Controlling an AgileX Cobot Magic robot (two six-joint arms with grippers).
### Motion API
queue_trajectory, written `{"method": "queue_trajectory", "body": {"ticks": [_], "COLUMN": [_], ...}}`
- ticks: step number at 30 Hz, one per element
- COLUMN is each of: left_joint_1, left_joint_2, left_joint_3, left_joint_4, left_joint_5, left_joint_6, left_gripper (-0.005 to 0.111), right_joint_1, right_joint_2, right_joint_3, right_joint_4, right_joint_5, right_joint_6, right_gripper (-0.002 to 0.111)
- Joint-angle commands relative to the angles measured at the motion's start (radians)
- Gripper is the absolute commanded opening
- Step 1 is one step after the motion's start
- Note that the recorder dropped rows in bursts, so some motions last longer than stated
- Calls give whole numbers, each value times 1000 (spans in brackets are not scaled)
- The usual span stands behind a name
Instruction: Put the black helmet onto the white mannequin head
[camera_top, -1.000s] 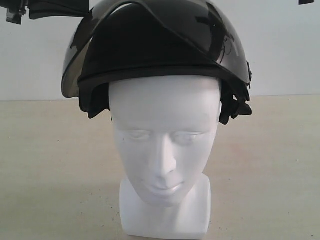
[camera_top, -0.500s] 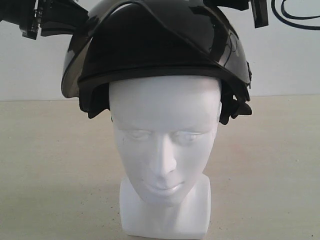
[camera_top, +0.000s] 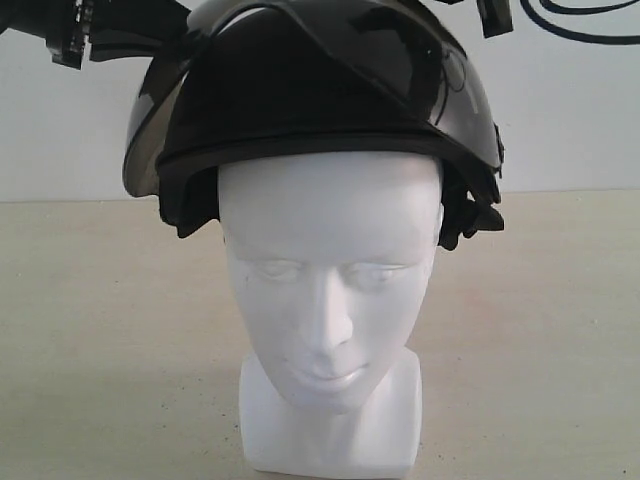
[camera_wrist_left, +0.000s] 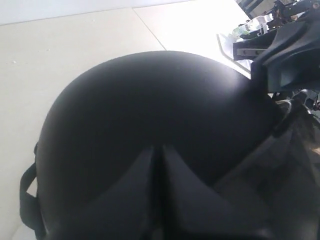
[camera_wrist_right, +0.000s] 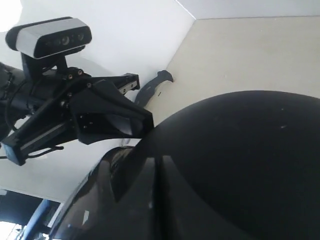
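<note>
Both hands have closed in on the crown since a second ago. The left hand (camera_wrist_left: 158, 152) and right hand (camera_wrist_right: 160, 167), each pressed together, sit against the black helmet (camera_top: 300, 90), which rests on the white mannequin head (camera_top: 330, 280). Uneven pushing could tip the head on the table (camera_top: 100, 350).

Pale beige tabletop (camera_top: 100, 350), the white mannequin head (camera_top: 325, 300) upright on it

The black helmet (camera_wrist_right: 240, 160) fills most of the picture, its matte shell rounded, with its glossy visor (camera_wrist_right: 85, 212) alongside. The right gripper (camera_wrist_right: 157, 162) has its fingers (camera_wrist_right: 135, 200) pressed together over the shell. The left gripper (camera_wrist_right: 135, 112), with a camera (camera_wrist_right: 47, 37) on its wrist, reaches the helmet's edge. The beige worktop (camera_wrist_right: 250, 50) lies beyond.
</note>
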Motion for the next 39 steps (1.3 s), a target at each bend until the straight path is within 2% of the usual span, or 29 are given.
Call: {"method": "queue_trajectory", "body": {"ticks": [1,4,11,22,28,39], "left_joint_1": [-34,-68,-70,-70,-70,-117], "left_joint_2": [-28,-28,-56,-125,-138,-171], "left_joint_3": [1,1,24,211,245,265], "left_joint_4": [13,35,94,65,65,79], "left_joint_5": [30,30,30,30,30,30], "left_joint_6": [-27,-32,-80,-28,-19,-9], "left_gripper": [4,4,4,4,4,4], "right_joint_1": [6,6,6,16,66,70], "right_joint_2": [-27,-55,-149,-165,-176,-241], "right_joint_3": [13,69,227,251,321,437], "right_joint_4": [-89,-91,-93,-141,-144,-198], "right_joint_5": [57,57,57,57,57,57], "right_joint_6": [16,14,-32,-19,-50,-53], "right_gripper": [0,0,0,0,0,0]}}
